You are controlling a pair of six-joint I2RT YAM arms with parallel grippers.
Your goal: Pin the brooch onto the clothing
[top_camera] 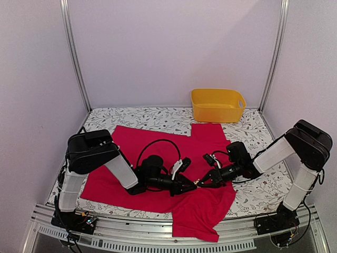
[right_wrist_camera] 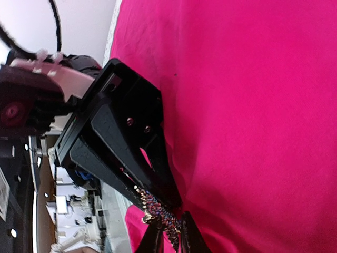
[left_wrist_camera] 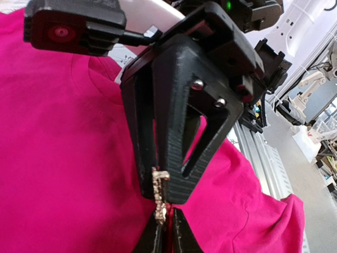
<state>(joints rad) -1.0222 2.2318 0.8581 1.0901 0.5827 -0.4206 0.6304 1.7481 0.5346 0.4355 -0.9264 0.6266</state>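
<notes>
Left pincer clasps brooch, floral tablecloth, walls

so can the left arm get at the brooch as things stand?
Probably yes: the left jaws' tips sit right at the brooch and look closed on its end, over the shirt. Only the right jaws crowd it, meeting it from the opposite side; nothing else is between.
</notes>
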